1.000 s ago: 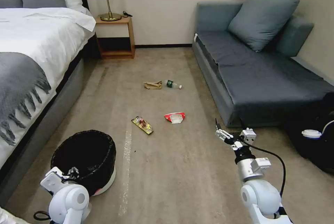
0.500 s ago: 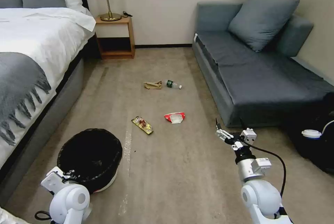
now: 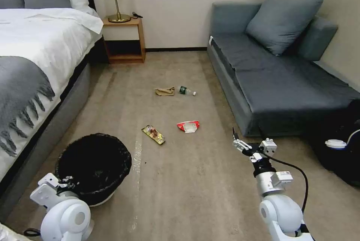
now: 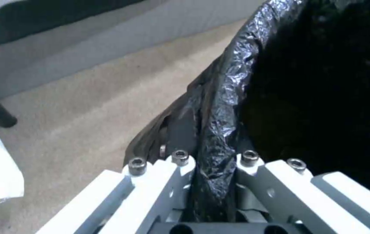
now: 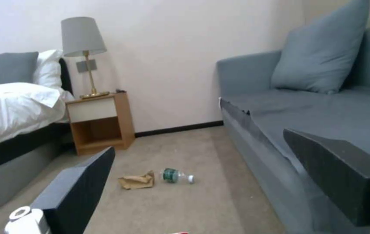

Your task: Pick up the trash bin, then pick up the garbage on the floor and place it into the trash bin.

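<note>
The trash bin [image 3: 93,168] is a round white bucket lined with a wrinkled black plastic bag that folds over the rim; its white wall shows low on the near side. It is held up off the floor just beside the bed [image 3: 33,65], mouth tilted slightly toward the robot. The left gripper [image 4: 213,169] is clamped on the near rim, one finger inside and one outside, with bag film pinched between them.

Compared with the frame half a second earlier, the bin is slightly higher and closer to the bed, and the left wrist has shifted toward the bed.

The right gripper [image 3: 240,144] hangs well away from the bed, near the sofa [image 3: 270,80], fingers apart, holding nothing.

Garbage on the floor, all farther from the robot than the bin:
- snack wrapper [image 3: 153,134]: flat, long axis diagonal.
- red-and-white packet [image 3: 188,126]: on the wrapper's sofa side.
- bottle [image 3: 186,90]: on its side, cap pointing toward the sofa.
- paper bag [image 3: 165,91]: crumpled, just beside the bottle on its bed side.
</note>
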Tool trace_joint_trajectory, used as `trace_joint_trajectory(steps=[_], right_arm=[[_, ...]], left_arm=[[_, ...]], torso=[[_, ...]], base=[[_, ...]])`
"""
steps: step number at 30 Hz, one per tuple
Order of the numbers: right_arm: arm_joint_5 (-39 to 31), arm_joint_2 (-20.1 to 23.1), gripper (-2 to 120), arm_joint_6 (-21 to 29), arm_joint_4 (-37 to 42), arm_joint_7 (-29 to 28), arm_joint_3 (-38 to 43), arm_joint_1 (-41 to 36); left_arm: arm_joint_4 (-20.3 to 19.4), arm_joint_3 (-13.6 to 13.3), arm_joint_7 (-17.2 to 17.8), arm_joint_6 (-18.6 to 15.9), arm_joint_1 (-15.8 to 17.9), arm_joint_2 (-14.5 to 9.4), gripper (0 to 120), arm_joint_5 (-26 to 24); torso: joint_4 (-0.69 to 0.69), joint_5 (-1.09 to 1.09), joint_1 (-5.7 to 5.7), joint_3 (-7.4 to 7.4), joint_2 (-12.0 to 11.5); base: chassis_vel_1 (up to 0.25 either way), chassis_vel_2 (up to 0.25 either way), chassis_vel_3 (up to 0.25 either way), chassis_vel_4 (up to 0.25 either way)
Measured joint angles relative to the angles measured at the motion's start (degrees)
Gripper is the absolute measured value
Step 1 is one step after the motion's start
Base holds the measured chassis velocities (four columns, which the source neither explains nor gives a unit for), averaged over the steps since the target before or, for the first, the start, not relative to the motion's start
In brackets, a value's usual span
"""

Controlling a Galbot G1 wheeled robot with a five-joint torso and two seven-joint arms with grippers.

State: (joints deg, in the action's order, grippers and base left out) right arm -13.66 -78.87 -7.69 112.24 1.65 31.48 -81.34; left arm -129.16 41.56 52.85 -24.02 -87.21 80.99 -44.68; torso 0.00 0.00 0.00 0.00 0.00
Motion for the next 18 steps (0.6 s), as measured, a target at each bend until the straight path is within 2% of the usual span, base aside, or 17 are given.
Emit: trace_joint_trajectory(steps=[9, 18], right_arm=[[2.6, -0.8, 100, -1.7, -0.3, 1.6, -0.8, -0.8], [6.3, -1.8, 100, -4.1, -1.2, 3.6, -1.1, -1.1]], left_arm=[[-4.1, -0.3, 1.3, -0.6, -1.7, 0.0, 0, -0.3], [-4.4, -1.4, 1.7, -0.7, -2.1, -0.1, 0, -0.3]], torso=[[0.0, 0.0, 0.0, 0.0, 0.0], [0.0, 0.0, 0.0, 0.0, 0.0]], base=[[0.0, 0.0, 0.0, 0.0], [0.0, 0.0, 0.0, 0.0]])
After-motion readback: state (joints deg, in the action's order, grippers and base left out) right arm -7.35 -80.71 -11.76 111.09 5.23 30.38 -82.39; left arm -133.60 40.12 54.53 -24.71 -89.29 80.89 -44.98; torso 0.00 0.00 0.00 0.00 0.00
